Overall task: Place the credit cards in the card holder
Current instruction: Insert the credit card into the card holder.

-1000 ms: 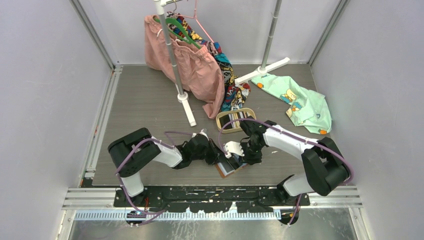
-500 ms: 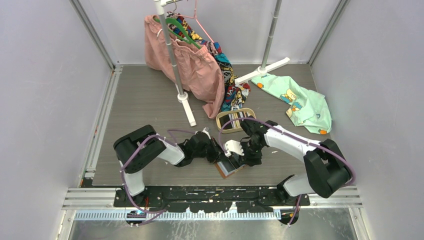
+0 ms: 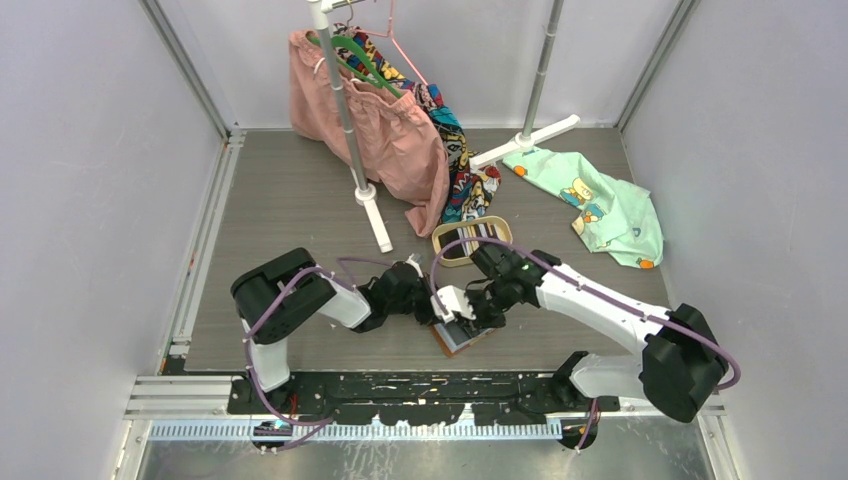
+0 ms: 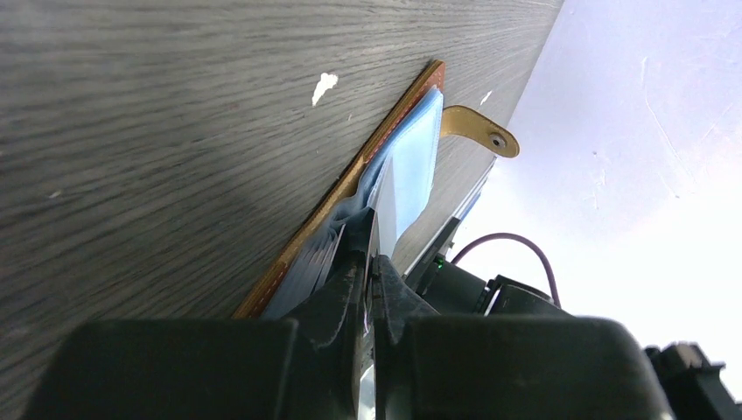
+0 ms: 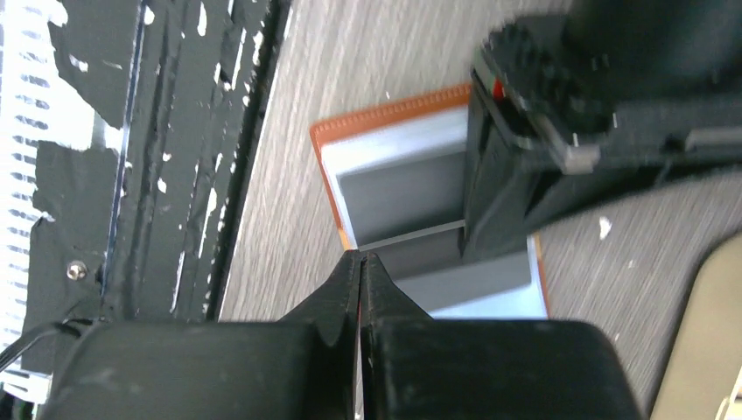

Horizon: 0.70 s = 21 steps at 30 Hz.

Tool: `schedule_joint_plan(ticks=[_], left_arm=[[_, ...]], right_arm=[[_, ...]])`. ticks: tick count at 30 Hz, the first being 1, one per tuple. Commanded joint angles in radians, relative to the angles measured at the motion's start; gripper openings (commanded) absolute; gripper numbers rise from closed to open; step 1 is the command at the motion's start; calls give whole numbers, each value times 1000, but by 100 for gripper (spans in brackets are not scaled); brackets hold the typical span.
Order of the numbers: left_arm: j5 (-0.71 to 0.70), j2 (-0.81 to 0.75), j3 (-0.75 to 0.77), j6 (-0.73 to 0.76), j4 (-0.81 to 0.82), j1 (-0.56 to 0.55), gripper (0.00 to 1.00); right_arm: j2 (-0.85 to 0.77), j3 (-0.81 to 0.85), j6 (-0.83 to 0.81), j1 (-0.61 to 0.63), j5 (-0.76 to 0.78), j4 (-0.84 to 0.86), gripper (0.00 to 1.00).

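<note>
The right end effector (image 5: 360,262) and left end effector (image 4: 369,241) are both clenched at the open card holder (image 5: 394,118).
The right one grips nothing, with its tip at the edge of a grey pocket. The left pinches a bluish pocket leaf. The holder lies open near the front edge of the bench (image 3: 300,200). Credit cards (image 3: 470,238) sit in a beige tray (image 3: 497,222) just behind it.

The grey tabletop (image 3: 290,210) is carrying the open card holder (image 3: 452,342) near its front edge, a beige tray (image 3: 458,262) just behind, a green garment (image 3: 605,210) farther right.
</note>
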Motion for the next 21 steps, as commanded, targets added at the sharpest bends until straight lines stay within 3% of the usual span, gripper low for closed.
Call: schedule_joint_plan(ticks=[1, 10, 21], left_arm=[[10, 29, -3, 42, -84, -4, 8], [23, 33, 2, 41, -84, -4, 9], [48, 49, 14, 39, -80, -4, 12]], right_arm=[[20, -1, 80, 113, 36, 136, 1], [104, -30, 120, 239, 269, 277, 1], [131, -42, 87, 243, 362, 275, 1]])
